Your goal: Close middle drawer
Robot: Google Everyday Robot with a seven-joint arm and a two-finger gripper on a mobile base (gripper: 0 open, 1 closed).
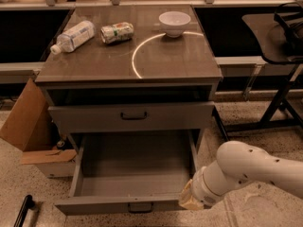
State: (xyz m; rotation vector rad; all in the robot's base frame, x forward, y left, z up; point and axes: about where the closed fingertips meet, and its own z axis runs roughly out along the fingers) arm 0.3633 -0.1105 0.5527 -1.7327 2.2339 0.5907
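Note:
The middle drawer (135, 174) is pulled far out of the grey cabinet. Its deep grey box is empty, and its slim front panel (109, 205) carries a small dark centre handle (140, 207). Above it sits another slim grey front (85, 119) with a like handle, nearly flush with the cabinet. My gripper (190, 200), cream-tipped on a white arm (246, 171), is at the right end of the open drawer's front panel, touching or almost touching it.
On the cabinet top (94, 65) lie a plastic bottle (73, 36) and a crushed can (117, 32), and a white bowl (174, 22) stands there. A cardboard box (28, 126) is on the floor at the left. Black stand legs (279, 103) are at the right.

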